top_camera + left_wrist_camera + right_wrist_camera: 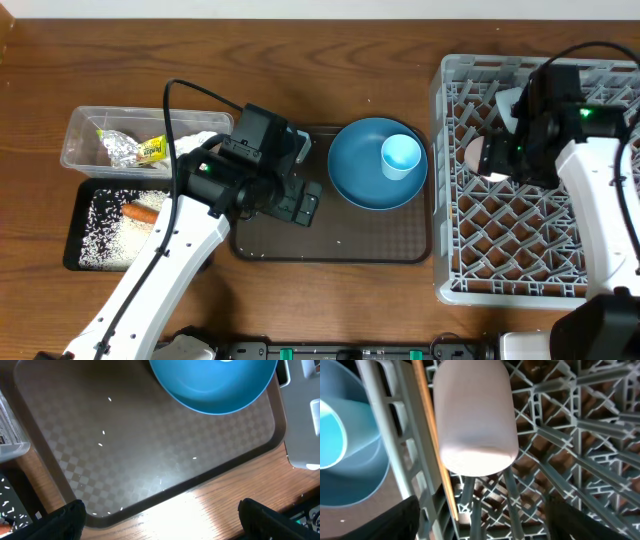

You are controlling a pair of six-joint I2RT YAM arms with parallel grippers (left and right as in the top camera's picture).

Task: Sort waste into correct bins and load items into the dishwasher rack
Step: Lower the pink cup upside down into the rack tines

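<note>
Wooden table (300, 60) carries it all. The right gripper (485, 520) has its fingers (395, 520) spread and gripping nothing. The pale pink cup (475, 420) sits just ahead of their tips, inside the dishwasher rack (570, 435), with wooden chopsticks (431, 435) beside it. The left gripper (165, 517) gapes wide and empty over the brown tray (150, 460); beyond its tips lies the blue plate (215, 390), bearing the light blue cup (401, 155). Farther off, foil (125, 150) and tissue (195, 143) fill the clear tub (80, 150), while carrot (142, 212) and rice (105, 235) lie in the black tray (75, 235). The waste looks sorted; the plate and blue cup are left to load.
</note>
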